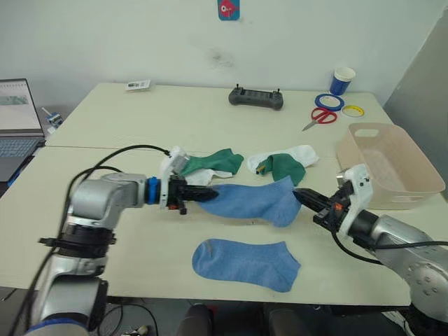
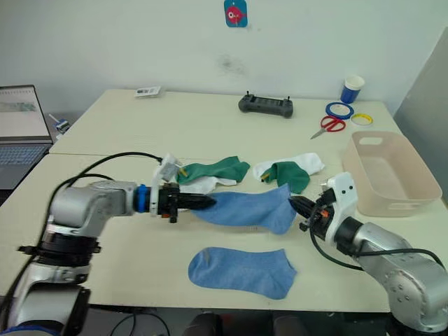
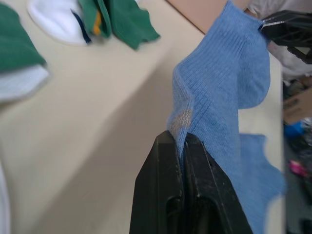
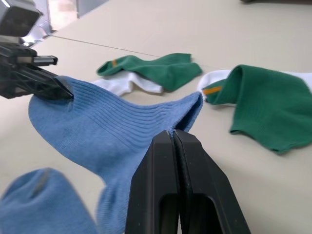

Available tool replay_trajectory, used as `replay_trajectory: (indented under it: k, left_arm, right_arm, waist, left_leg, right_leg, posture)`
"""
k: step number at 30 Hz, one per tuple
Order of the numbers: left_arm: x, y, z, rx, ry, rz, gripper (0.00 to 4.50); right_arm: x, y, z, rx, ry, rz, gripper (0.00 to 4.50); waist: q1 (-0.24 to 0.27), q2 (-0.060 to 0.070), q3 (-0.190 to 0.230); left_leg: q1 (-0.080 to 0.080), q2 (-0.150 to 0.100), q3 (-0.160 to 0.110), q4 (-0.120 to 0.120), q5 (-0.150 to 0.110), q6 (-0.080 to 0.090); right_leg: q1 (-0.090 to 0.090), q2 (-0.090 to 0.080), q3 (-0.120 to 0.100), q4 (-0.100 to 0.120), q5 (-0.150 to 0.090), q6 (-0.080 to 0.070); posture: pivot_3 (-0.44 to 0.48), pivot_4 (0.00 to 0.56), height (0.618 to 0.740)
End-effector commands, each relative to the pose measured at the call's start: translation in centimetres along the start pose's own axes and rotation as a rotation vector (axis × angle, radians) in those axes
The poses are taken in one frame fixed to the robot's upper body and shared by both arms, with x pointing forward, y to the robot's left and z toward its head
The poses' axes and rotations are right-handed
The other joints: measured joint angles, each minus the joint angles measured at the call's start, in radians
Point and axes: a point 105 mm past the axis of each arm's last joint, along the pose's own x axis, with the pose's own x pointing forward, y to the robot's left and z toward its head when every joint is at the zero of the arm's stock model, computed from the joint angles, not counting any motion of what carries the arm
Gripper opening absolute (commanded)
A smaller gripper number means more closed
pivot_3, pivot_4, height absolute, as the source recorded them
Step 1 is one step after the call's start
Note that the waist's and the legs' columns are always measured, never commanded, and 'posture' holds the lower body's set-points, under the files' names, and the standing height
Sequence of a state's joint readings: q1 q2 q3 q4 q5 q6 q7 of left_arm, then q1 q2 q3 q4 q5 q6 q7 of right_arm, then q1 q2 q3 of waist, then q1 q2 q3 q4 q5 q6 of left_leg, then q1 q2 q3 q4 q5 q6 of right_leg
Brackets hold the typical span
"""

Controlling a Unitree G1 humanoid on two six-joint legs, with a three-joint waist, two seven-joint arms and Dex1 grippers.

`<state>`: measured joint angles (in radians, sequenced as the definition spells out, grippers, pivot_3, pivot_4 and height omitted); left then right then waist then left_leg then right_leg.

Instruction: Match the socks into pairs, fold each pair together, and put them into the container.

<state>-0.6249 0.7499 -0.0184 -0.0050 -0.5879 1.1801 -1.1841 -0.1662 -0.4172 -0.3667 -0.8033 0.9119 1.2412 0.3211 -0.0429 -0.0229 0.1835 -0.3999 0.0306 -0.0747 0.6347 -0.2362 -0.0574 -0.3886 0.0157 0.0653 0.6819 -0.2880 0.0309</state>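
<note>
- Held blue sock (image 1: pixel 252 201) — centre of the head frame, stretched between the two grippers, its middle sagging toward the table (image 1: pixel 126 266).
- Left gripper (image 1: pixel 197 195) — left of centre; jaws closed tight on one end of the held blue sock.
- Right gripper (image 1: pixel 299 195) — right of centre; jaws pressed together on the sock's other end.
- Flat blue sock (image 1: pixel 246 264) — lower centre, lying flat on the table near its front edge, just below the held one.
- Green socks — one (image 1: pixel 214 162) above the left gripper, lying over a white sock (image 1: pixel 203 178); the other (image 1: pixel 281 168) just right of centre, lying over a second white sock (image 1: pixel 299 154).
- Container (image 1: pixel 392 165) — right edge of the frame, upright on the table, no sock inside.
- Upper right: scissors (image 1: pixel 320 117), tape rolls (image 1: pixel 329 102), blue cup (image 1: pixel 342 80).
- Upper centre: black controller (image 1: pixel 256 97).
- Far left edge: laptop (image 1: pixel 17 119).
</note>
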Motion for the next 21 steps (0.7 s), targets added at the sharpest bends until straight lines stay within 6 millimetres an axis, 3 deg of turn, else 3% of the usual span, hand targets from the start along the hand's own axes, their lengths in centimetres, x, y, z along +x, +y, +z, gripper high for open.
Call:
replay_trajectory:
  k: [1,6,13,16,21]
  left_arm:
    - [-1.4,-2.3,-1.0,-0.048,0.059,-0.096,0.0]
    - [-1.2,-2.1,-4.7,-0.07,0.16,-0.057,0.0]
    - [-0.3,-1.7,-8.8,-0.087,0.24,-0.003,0.0]
    - [0.1,-1.3,-9.7,-0.067,0.257,0.019,0.0]
    - [0.3,-1.9,-9.6,-0.063,0.251,0.0,0.0]
  right_arm:
    - [-1.3,2.6,-0.3,0.037,0.011,0.103,0.03]
    - [-1.7,3.7,-3.5,0.072,0.143,0.095,0.03]
    - [-1.2,3.4,-5.8,0.061,0.222,0.043,0.03]
    - [-1.2,3.6,-6.6,0.037,0.254,0.046,0.03]
    - [-1.4,3.4,-6.7,0.024,0.247,0.036,0.03]
  waist:
    - [-0.003,0.0,0.0]
    - [-0.003,0.0,0.0]
    - [-0.007,0.0,0.0]
    - [-0.006,0.0,0.0]
    - [-0.005,0.0,0.0]
  left_leg:
    - [0.0,0.0,0.0,-0.001,0.0,0.0]
    - [0.001,0.0,0.001,-0.005,0.0,0.0]
    - [0.002,0.0,0.001,-0.005,0.0,0.0]
    - [0.001,0.0,0.001,-0.005,0.0,0.0]
    - [0.001,0.0,0.001,-0.005,0.0,0.0]
  right_leg:
    - [0.0,0.0,0.0,0.0,0.0,0.0]
    - [-0.001,-0.002,0.0,-0.001,-0.002,-0.002]
    - [-0.001,-0.002,0.002,-0.001,-0.002,-0.002]
    - [-0.001,-0.002,0.002,-0.002,-0.002,-0.002]
    - [-0.001,-0.002,0.001,-0.002,-0.002,-0.002]
  posture:
    - [0.0,0.15,0.74]
    - [0.0,0.15,0.74]
    - [0.0,0.15,0.74]
    - [0.0,0.15,0.74]
    - [0.0,0.15,0.74]
